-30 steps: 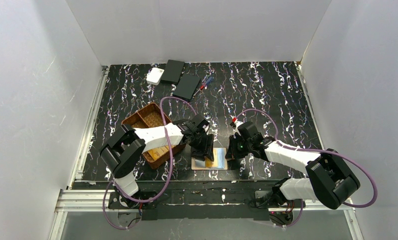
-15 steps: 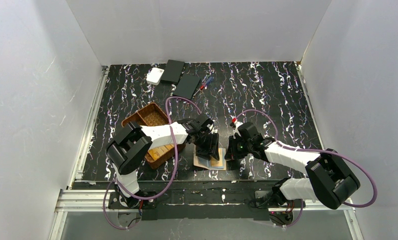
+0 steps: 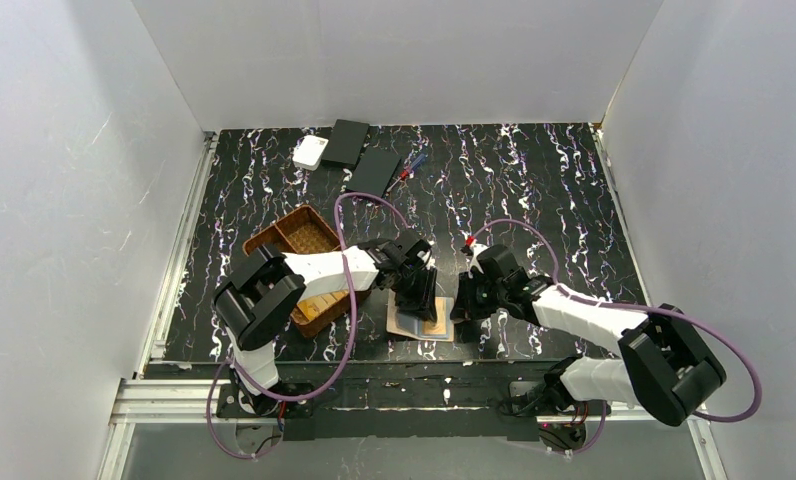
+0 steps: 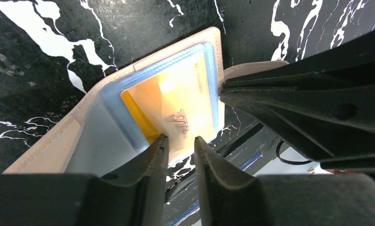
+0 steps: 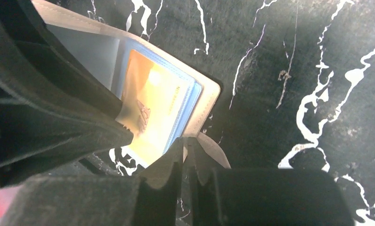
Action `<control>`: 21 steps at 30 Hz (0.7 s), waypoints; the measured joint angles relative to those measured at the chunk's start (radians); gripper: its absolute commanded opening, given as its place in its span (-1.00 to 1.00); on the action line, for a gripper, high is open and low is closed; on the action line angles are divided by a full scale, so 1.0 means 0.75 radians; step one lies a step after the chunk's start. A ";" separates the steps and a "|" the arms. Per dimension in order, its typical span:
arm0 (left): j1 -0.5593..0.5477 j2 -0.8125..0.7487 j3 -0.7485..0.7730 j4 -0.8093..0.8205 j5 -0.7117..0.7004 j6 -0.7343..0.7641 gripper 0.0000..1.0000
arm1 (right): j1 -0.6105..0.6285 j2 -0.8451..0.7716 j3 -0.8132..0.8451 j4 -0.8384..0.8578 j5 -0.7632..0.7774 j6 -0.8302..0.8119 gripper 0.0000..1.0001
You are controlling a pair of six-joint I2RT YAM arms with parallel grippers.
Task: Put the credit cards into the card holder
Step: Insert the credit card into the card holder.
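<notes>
- My left gripper (image 4: 178, 141) hovers over the orange credit card (image 4: 176, 99), fingers slightly apart and holding nothing. An off-centre push could buckle the card.
- The card holder (image 4: 49, 146) lies open on the table (image 3: 554, 200) between my arms. I judge the card is part-way into its clear pocket.
- My right gripper (image 5: 185, 143) is nearly closed at the clasp tab (image 5: 214, 153); I cannot tell if it pinches. If it is loose, the holder could slide.

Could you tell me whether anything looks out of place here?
Nothing spilled or damaged. The orange-gold plastic card in the open tan folding card holder seems not fully seated: a brighter orange strip on its inner side appears outside the clear pocket.
</notes>
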 measured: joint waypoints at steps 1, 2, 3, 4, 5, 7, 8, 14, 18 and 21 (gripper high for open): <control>-0.003 0.000 0.000 0.003 -0.001 -0.002 -0.58 | 0.000 -0.016 0.000 -0.014 0.001 0.003 -0.66; -0.006 0.000 -0.001 0.003 -0.004 -0.003 -0.61 | 0.000 -0.034 0.001 -0.029 0.001 0.006 -0.65; -0.008 0.000 -0.002 0.004 -0.007 -0.004 -0.65 | 0.000 -0.056 0.001 -0.042 0.001 0.011 -0.65; -0.009 0.000 -0.004 0.005 -0.009 -0.005 -0.68 | 0.000 -0.073 0.001 -0.049 0.001 0.016 -0.65; -0.010 0.000 -0.006 0.004 -0.014 -0.006 -0.71 | 0.000 -0.089 0.002 -0.055 0.000 0.025 -0.65; -0.010 0.000 -0.011 0.003 -0.021 -0.008 -0.74 | 0.000 -0.117 0.004 -0.060 -0.005 0.046 -0.65; -0.010 0.000 -0.015 0.003 -0.025 -0.008 -0.76 | 0.000 -0.123 0.004 -0.060 -0.007 0.054 -0.65; -0.010 0.000 -0.029 0.007 -0.039 -0.014 -0.72 | 0.000 -0.130 0.006 -0.058 -0.027 0.095 -0.61; -0.010 -0.003 -0.042 0.004 -0.054 -0.014 -0.78 | 0.000 -0.127 0.006 -0.039 -0.049 0.121 -0.59; -0.010 -0.006 -0.044 -0.003 -0.065 -0.013 -0.84 | -0.001 -0.124 0.006 -0.026 -0.054 0.130 -0.54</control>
